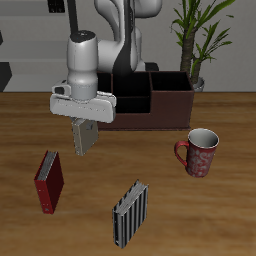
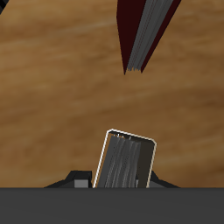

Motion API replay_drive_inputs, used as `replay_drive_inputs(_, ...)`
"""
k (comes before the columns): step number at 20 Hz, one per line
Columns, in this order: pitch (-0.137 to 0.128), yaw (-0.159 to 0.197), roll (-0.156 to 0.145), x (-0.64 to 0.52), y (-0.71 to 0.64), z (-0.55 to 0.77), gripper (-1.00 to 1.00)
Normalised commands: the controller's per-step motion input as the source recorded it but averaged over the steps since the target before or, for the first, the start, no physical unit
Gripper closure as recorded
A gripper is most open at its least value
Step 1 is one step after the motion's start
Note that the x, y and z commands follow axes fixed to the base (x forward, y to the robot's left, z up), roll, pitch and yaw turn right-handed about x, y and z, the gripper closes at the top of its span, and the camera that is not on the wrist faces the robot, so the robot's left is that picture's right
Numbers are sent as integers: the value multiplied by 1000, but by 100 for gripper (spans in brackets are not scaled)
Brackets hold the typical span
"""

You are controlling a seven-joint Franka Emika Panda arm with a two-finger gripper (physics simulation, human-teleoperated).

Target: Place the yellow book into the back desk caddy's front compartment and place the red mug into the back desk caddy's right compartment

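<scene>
Yellow book held above the table, mug not yet moved.

Nearest lies the striped book (image 1: 130, 214), then the dark red book (image 1: 49, 181) and the red mug (image 1: 199, 152) standing on the table (image 1: 225, 215). Farther back, the gripper (image 1: 82, 128) hangs with jaws clamped on the yellow book (image 1: 84, 138), just before the back desk caddy (image 1: 150, 105).
</scene>
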Motion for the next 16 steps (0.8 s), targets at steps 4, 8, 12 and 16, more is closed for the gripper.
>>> replay_drive_inputs(4,-63,142,-3,-97,233,472,100)
replay_drive_inputs(8,-59,155,4,-141,351,682,100)
replay_drive_inputs(12,-61,71,38,-177,277,522,100)
replay_drive_inputs(16,-68,64,37,-227,267,536,100)
